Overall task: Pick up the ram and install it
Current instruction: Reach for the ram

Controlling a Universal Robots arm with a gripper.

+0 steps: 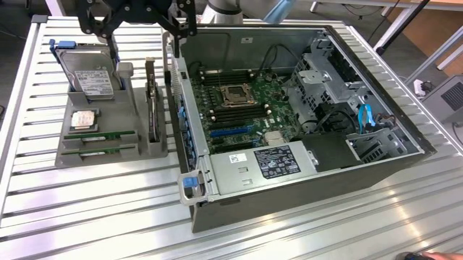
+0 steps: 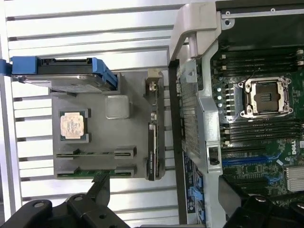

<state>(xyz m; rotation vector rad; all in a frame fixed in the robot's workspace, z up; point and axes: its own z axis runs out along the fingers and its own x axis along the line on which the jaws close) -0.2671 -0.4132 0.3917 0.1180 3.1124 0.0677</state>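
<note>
Jaws spread, empty | over holder | ram slotted there | hard drive, card, case alongside

An open case lies on my table. Beside it, a holder carries a drive, card and processor.

Exterior view, twelve o'clock: the gripper runs off the frame, its upper body clipped. At nine o'clock the ram sticks sit sunk in the gray holder, thin green edges showing, chips hidden. Five o'clock corner: a sliver pokes in, too clipped to name.
</note>
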